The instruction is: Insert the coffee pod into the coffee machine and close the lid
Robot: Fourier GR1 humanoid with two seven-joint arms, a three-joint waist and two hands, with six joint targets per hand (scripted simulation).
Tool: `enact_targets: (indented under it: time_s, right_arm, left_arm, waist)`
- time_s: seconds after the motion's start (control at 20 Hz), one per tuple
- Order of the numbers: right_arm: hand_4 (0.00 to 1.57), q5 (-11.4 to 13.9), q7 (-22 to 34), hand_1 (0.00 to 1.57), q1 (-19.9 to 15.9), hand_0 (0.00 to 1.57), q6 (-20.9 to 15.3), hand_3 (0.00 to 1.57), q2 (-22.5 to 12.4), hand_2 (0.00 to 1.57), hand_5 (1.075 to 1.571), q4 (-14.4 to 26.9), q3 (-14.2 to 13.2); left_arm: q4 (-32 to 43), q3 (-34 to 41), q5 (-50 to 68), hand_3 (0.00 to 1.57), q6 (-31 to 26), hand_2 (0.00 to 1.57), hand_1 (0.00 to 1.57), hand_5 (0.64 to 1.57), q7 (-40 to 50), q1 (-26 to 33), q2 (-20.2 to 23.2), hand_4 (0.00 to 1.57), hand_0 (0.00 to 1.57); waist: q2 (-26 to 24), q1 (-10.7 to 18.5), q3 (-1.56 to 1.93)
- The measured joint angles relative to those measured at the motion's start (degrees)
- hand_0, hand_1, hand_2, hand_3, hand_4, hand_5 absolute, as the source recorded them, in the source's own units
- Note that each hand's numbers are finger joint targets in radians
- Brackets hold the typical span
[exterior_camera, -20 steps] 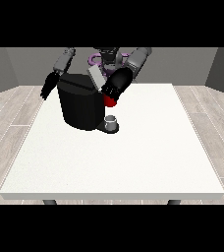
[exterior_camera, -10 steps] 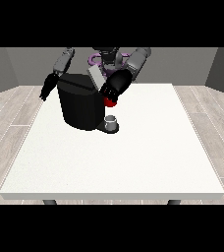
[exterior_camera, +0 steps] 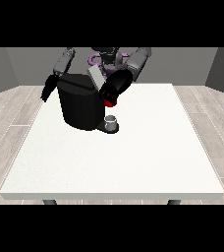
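Observation:
The black coffee machine (exterior_camera: 80, 107) stands on the far left part of the white table (exterior_camera: 133, 157). Its grey lid (exterior_camera: 96, 77) is tilted up at the top. The hand at the view's right (exterior_camera: 115, 85) is at the machine's upper front, just right of the lid and right above a red thing at the machine (exterior_camera: 109, 102). A small grey thing (exterior_camera: 112, 121) stands on the machine's base under that hand. The hand at the view's left (exterior_camera: 48, 88) hangs beside the machine's left side with its fingers straight and pointing down, holding nothing.
The robot's torso (exterior_camera: 106, 56) is behind the machine at the table's far edge. White tabletop stretches from the machine towards the near edge and to the right. A wooden floor (exterior_camera: 207, 123) surrounds the table.
The hand at the view's left has dropped slightly beside the machine. The hand at the view's right has barely moved.

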Motion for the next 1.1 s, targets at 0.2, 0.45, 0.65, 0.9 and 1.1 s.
enact_targets:
  time_s: [0.2,0.45,0.65,0.9,1.1]
  right_arm:
    - [0.12,0.7,0.8,0.0,-0.3,0.0,-0.4,0.0,0.1,0.0,1.571,-0.3,0.4]
    - [0.15,-0.8,1.0,0.0,-1.1,0.0,0.7,0.0,-0.6,0.0,1.571,0.4,-0.9]
    - [0.0,-0.9,0.8,0.0,0.0,0.0,0.5,0.0,-0.4,0.0,1.571,1.4,-1.2]
    - [0.0,-1.8,-0.4,0.0,4.1,0.0,1.1,0.0,-0.3,0.0,1.571,3.9,-2.1]
    - [0.0,-2.4,-1.8,0.0,7.8,0.0,1.1,0.0,-0.2,0.0,1.571,6.3,-3.0]
  left_arm:
    - [0.4,0.1,-0.7,0.47,0.8,0.57,0.0,1.571,0.5,-0.2,0.1,0.0,0.0]
    - [0.7,0.2,-1.0,0.33,0.9,0.43,0.0,1.571,0.7,-0.3,-0.1,0.0,0.0]
    - [0.8,0.0,-1.2,0.15,0.9,0.22,0.0,1.571,1.3,0.7,-1.6,0.0,0.0]
    - [0.6,-0.1,-0.7,0.0,0.5,0.0,0.0,1.571,2.7,4.9,-4.3,0.0,0.0]
    - [-0.2,-0.8,0.2,0.0,-0.9,0.28,0.0,1.571,3.6,9.2,-8.1,0.0,0.0]
  waist:
    - [0.0,0.0,0.02]
    - [-0.5,0.4,-0.08]
    - [-2.4,1.6,-0.09]
    - [-7.8,4.7,-0.2]
    - [-13.4,8.2,-0.24]
